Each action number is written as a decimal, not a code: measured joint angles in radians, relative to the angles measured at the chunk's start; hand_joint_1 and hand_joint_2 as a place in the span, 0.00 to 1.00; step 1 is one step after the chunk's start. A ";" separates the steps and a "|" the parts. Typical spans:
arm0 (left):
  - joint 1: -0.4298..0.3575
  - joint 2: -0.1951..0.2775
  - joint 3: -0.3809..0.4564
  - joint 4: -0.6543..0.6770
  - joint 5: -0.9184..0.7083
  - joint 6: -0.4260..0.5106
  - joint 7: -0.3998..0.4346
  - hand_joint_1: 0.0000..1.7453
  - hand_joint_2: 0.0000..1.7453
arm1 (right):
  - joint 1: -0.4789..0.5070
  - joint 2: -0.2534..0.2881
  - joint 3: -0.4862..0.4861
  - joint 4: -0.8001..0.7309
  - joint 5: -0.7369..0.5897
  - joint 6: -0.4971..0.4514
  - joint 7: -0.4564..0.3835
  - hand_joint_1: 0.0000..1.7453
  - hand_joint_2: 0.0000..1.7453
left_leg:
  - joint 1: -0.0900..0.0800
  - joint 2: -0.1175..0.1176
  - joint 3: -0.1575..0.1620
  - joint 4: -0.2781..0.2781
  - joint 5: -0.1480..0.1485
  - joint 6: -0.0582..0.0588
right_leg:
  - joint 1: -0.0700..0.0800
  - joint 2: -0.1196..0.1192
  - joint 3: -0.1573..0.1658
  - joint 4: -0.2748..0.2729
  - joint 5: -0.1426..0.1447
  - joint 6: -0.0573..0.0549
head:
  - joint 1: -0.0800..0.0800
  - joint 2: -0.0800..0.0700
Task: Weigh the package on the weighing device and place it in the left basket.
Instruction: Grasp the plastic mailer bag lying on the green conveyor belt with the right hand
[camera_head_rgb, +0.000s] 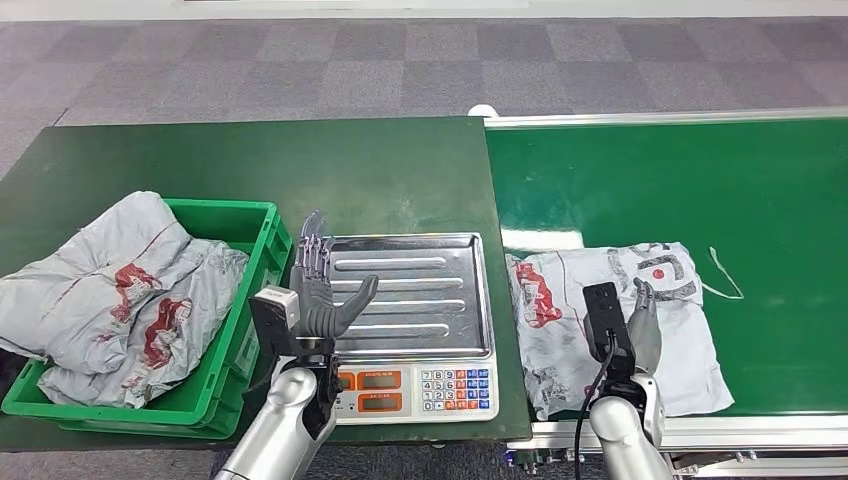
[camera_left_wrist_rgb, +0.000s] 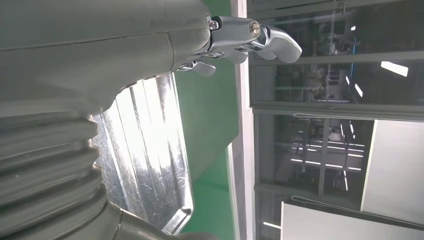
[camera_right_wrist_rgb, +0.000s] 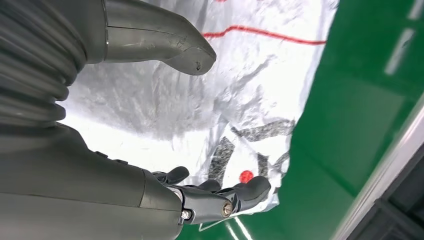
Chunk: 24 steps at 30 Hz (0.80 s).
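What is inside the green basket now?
Grey packages with red print fill the basket, piled above its rim and hanging over its left side. They cover the basket's bottom.

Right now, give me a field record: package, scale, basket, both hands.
package: grey plastic mailer with red and black print, lying flat on the green conveyor belt
scale: steel-tray scale, tray bare
basket: green plastic basket, left of scale, already holds grey mailers
left robot hand: open, over tray's left edge
right robot hand: open, over the package, no grasp yet
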 joint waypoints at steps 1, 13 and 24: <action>0.000 0.000 0.000 0.000 0.000 0.000 0.000 0.00 1.00 | -0.003 -0.001 -0.005 0.013 0.000 -0.008 -0.012 0.00 1.00 | 0.000 0.000 0.000 0.000 0.000 0.000 | 0.000 0.000 0.000 0.000 0.000 0.000 | 0.000 0.000; 0.002 0.003 0.003 0.000 0.005 0.003 -0.005 0.00 1.00 | -0.016 -0.003 -0.021 0.035 0.024 -0.056 -0.039 0.00 1.00 | 0.000 0.000 0.000 0.000 0.000 0.000 | 0.000 0.000 0.000 0.000 0.000 0.000 | 0.000 0.000; 0.004 0.005 0.004 -0.005 0.006 0.007 -0.008 0.00 1.00 | -0.007 -0.001 -0.020 -0.010 0.023 -0.067 -0.066 0.00 1.00 | 0.000 0.000 0.000 0.000 0.000 0.000 | 0.000 0.000 0.000 0.000 0.000 0.000 | 0.000 0.000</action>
